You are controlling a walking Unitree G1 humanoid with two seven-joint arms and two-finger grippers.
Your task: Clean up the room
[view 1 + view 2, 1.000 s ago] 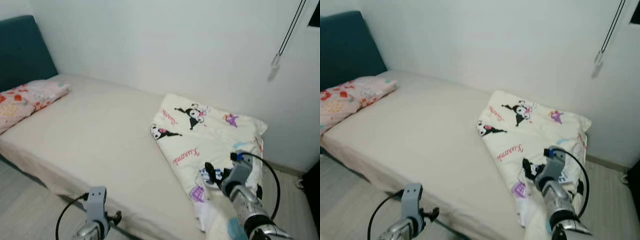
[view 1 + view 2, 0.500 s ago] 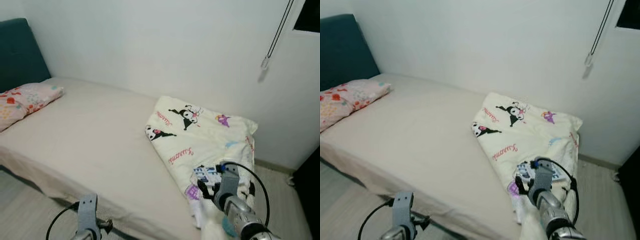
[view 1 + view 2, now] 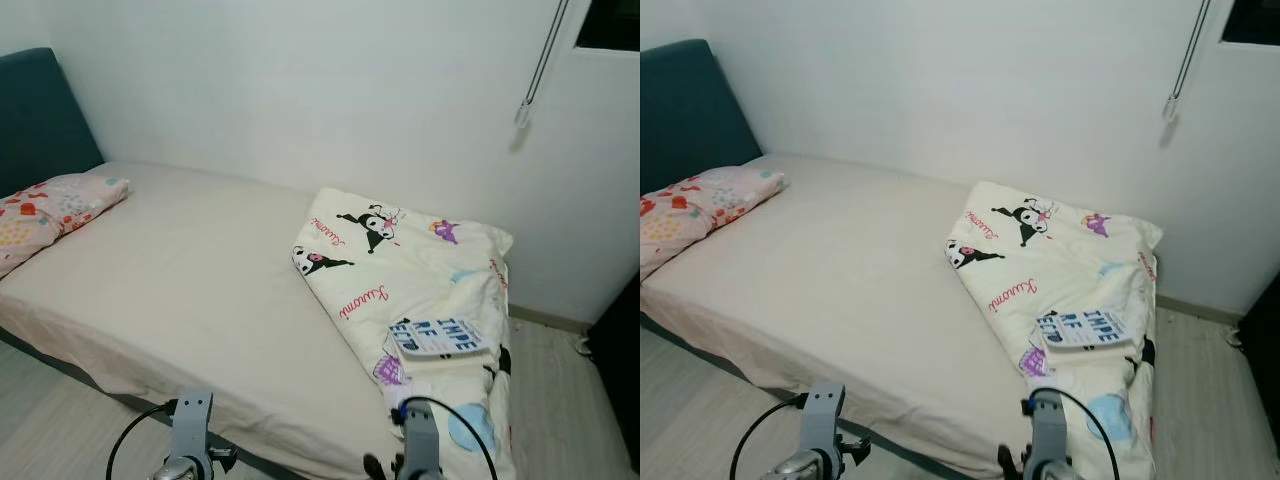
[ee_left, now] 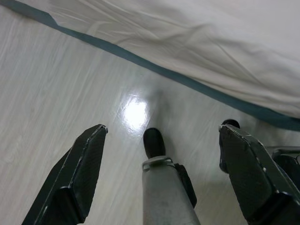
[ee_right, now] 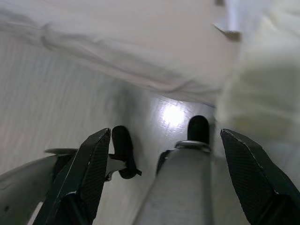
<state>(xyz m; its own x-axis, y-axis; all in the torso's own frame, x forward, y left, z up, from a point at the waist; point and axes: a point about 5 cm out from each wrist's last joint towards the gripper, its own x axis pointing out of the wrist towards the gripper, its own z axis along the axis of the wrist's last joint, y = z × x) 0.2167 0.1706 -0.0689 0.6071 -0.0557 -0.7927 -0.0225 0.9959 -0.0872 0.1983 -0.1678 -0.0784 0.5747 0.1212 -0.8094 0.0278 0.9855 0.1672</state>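
A book (image 3: 440, 336) with a blue-lettered cover lies flat on the folded cartoon-print blanket (image 3: 400, 260) at the foot of the bed (image 3: 180, 280). Nothing touches the book. Both arms hang low in front of the bed's edge, the left arm (image 3: 190, 435) and the right arm (image 3: 418, 445). In the left wrist view my left gripper (image 4: 161, 129) is open over the pale floor beside the bed's edge. In the right wrist view my right gripper (image 5: 166, 133) is open too, above the floor under the hanging sheet and blanket, holding nothing.
A pink floral pillow (image 3: 50, 205) lies at the head of the bed by the teal headboard (image 3: 40, 110). A blind cord (image 3: 535, 60) hangs on the white wall. Dark furniture (image 3: 620, 370) stands at the right edge. Pale wooden floor (image 3: 60, 420) runs along the bed.
My right arm has pulled back from the blanket and dropped low, leaving the book lying uncovered there. The camera has shifted a little; the left arm stays low.
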